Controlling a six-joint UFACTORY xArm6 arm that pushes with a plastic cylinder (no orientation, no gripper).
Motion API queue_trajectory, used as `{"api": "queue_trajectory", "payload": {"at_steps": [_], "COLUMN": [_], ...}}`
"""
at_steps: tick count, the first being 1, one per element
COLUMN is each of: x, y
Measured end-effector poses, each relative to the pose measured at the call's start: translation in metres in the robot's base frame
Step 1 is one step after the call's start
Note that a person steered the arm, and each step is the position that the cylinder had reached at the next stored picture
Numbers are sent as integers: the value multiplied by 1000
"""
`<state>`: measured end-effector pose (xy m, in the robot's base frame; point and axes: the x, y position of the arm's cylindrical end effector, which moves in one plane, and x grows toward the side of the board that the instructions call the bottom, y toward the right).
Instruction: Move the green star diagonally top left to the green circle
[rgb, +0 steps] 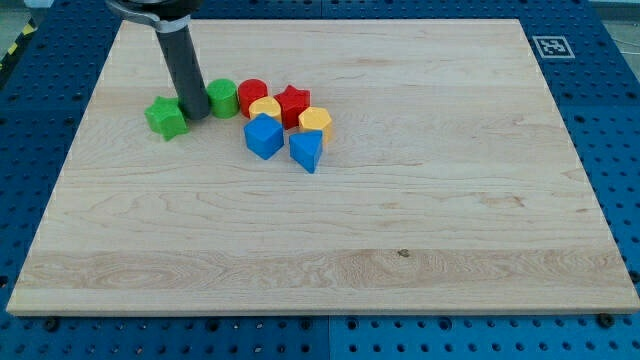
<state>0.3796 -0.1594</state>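
The green star (166, 117) lies at the upper left of the wooden board (320, 220). The green circle (222, 97) stands just right of it, slightly higher. My tip (194, 115) is down on the board between them, touching or almost touching the star's right side and the circle's left side. The rod rises from there to the view's top.
Right of the green circle is a tight cluster: a red circle (252, 96), a red star (292, 103), a yellow block (265, 108), a yellow hexagon (315, 122), a blue block (264, 136) and a blue block (306, 150). A marker tag (551, 46) lies off the board's top right.
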Motion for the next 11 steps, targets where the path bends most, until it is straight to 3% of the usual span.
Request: {"api": "queue_trajectory", "payload": {"at_steps": [2,3,6,7,9,11], "x": [35,52,-6,2,-34,-65], "y": [13,-14,-32,-39,-93,-65]}}
